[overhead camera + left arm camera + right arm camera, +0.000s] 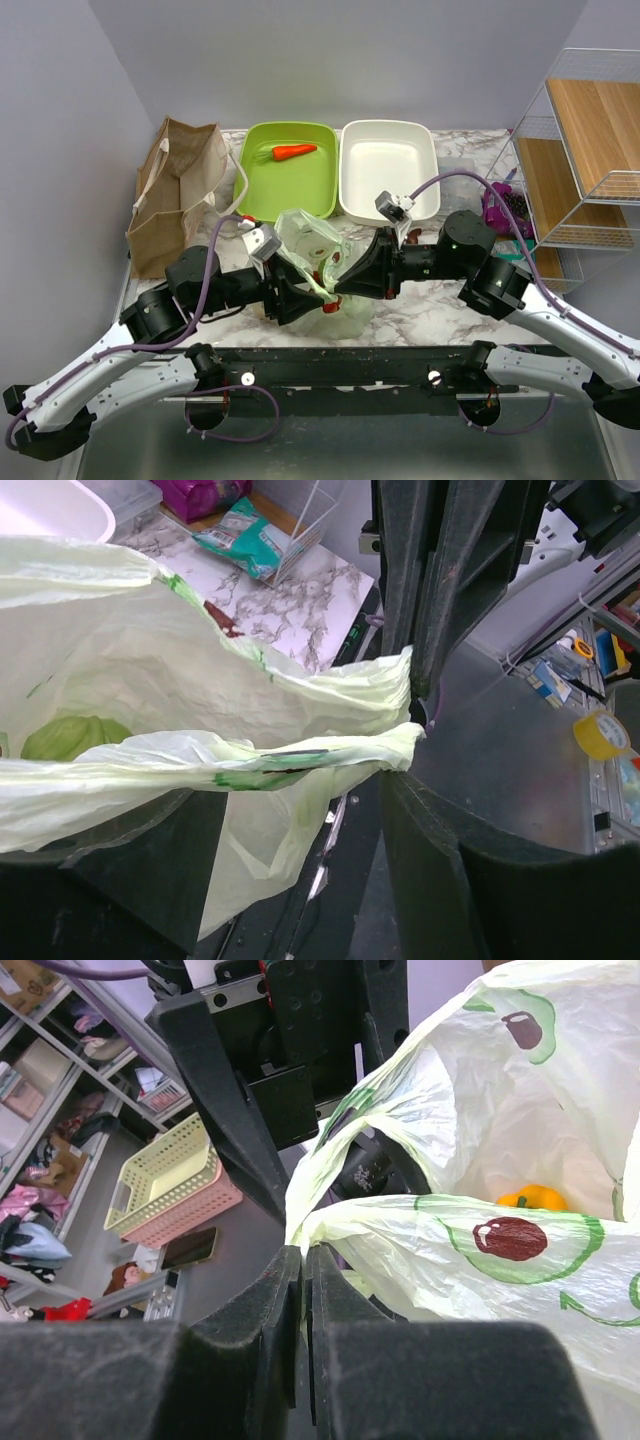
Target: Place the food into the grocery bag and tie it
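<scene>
The grocery bag [322,262], thin pale-green plastic with avocado prints, stands open mid-table between both arms. Inside it I see the yellow bell pepper [530,1198] and the pale-green cabbage [62,736]; something red [329,307] shows through its lower front. My right gripper [308,1250] is shut on the tip of a bag handle [400,1222], pinching the plastic at its fingertips. My left gripper [290,830] stands open right opposite, with the handle strip [250,760] draped across the gap between its fingers and a fold hanging down. The two grippers [300,297] [343,283] nearly touch.
A stiff brown paper bag [175,190] stands at the back left. Behind the grocery bag lie a green tray [262,190] holding a carrot [294,152] and a white tray [390,185]. A wire shelf [580,150] and a purple packet [505,205] are at the right.
</scene>
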Controlling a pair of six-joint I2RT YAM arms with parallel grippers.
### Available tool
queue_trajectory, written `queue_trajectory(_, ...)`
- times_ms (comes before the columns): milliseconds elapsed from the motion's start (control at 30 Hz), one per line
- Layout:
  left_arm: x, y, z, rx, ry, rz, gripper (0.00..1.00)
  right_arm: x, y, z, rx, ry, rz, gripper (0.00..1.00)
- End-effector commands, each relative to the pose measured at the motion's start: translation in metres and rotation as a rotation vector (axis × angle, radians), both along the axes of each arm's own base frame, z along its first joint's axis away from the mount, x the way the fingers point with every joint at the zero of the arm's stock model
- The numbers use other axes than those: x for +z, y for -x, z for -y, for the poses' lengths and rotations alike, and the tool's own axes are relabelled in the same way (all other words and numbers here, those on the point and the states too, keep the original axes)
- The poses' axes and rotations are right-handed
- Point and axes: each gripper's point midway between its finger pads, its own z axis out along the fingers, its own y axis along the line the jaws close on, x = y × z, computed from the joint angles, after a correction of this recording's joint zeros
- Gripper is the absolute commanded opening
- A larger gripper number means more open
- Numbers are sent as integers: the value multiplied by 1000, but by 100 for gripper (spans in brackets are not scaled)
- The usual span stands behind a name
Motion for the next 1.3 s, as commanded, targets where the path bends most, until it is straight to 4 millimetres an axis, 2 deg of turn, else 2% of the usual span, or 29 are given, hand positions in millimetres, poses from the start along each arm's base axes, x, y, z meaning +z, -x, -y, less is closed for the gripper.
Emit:
queue_trajectory(0,9,-4,12,-18,30,48,64,-11,-2,2,-23,36,-29,11)
queue_trajectory(300,9,-2,18,-35,16,61,65,-24,-5,1,-36,90,-55,7)
queue_trajectory(433,5,-1,12,-24,-34,83,58,-25,-11,4,-74,91,-23,6)
queue_trajectory(567,-3,-2,2,-18,-109,124,57,-26,-12,7,-85,100,-3,6)
queue_trajectory(667,-6,-6,-2,-10,-150,172,57,-26,-12,7,-82,108,3,5)
queue_trajectory(833,-8,-15,2,-1,-197,261,54,-24,-14,7,-86,111,18,3)
queue_trajectory(967,-13,-20,11,7,-232,319,53,-23,-26,9,-154,145,13,1)
queue_trajectory(1100,-12,-25,16,37,-227,366,53,-22,-34,10,-190,183,18,1)
queue_trajectory(1267,-7,-39,14,135,-238,425,50,-17,-37,14,-223,181,24,1)
